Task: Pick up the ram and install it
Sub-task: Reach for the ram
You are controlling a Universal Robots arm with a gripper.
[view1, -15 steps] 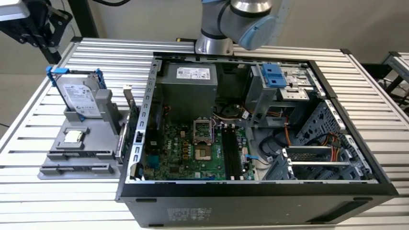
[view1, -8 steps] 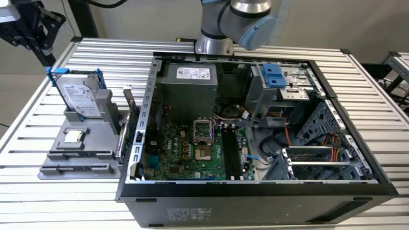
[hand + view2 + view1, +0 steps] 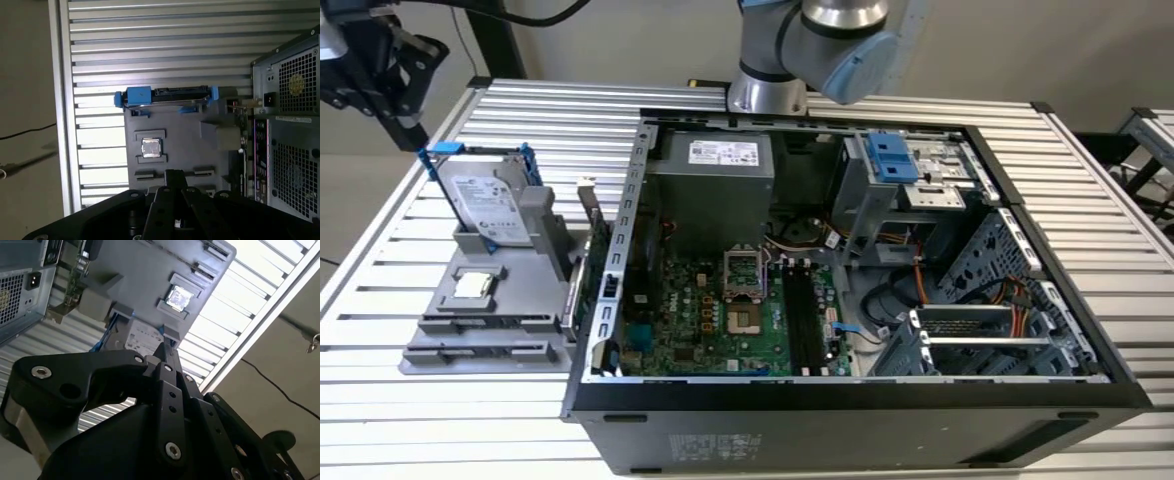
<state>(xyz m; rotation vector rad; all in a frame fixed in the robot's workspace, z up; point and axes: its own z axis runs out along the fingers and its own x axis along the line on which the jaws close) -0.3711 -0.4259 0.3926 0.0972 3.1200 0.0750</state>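
We are pointing the black two-fingered gripper [image 3: 175, 174], tips pressed together and empty, at the crosswise dark slots [image 3: 145, 175] of the flat grey plastic tray [image 3: 185, 145]; where the ram is lying we cannot tell.

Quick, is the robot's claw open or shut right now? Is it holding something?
Gripper: shut, holding nothing that shows.

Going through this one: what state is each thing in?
computer case: side panel off, motherboard exposed.
hard drive: upright in its blue bracket on the gray holder.
processor chip: lying flat in the holder's recess.
gripper: shut, holding nothing, apart from the holder.
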